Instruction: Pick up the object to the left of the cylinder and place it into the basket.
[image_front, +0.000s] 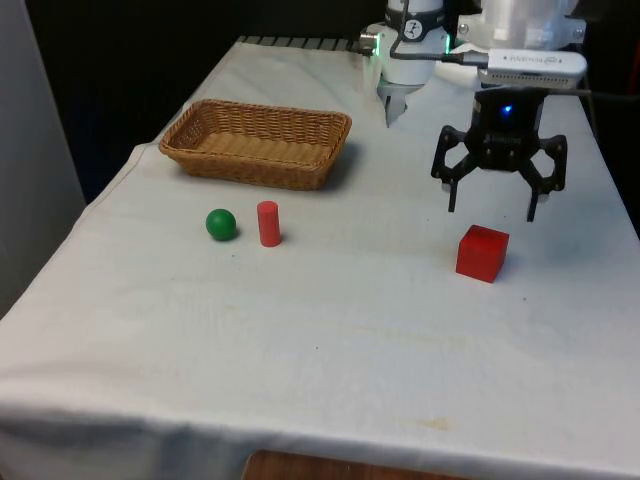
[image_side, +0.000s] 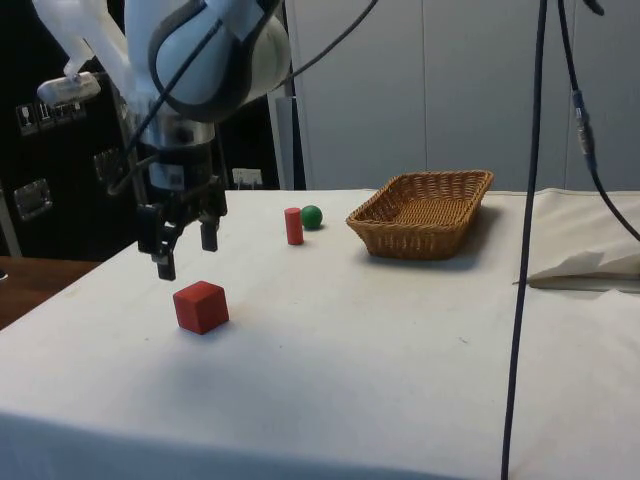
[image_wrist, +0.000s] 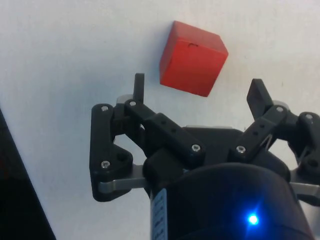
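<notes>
A small red cylinder (image_front: 268, 223) stands upright on the cloth, with a green ball (image_front: 221, 224) just to its left in the front view. Behind them sits a woven wicker basket (image_front: 256, 143). My gripper (image_front: 492, 210) hovers open with nothing between its fingers, a little above and behind a red cube (image_front: 482, 253) on the front view's right. The side view has the gripper (image_side: 186, 252) above the cube (image_side: 201, 306), with the cylinder (image_side: 293, 226) and ball (image_side: 312, 216) farther off beside the basket (image_side: 424, 212). The cube (image_wrist: 192, 58) lies just beyond the fingertips in the wrist view.
The table's edge (image_front: 120, 170) runs close beside the basket on the front view's left. A crumpled fold of cloth (image_side: 590, 262) lies past the basket in the side view. A black cable (image_side: 528, 240) hangs down in the side view.
</notes>
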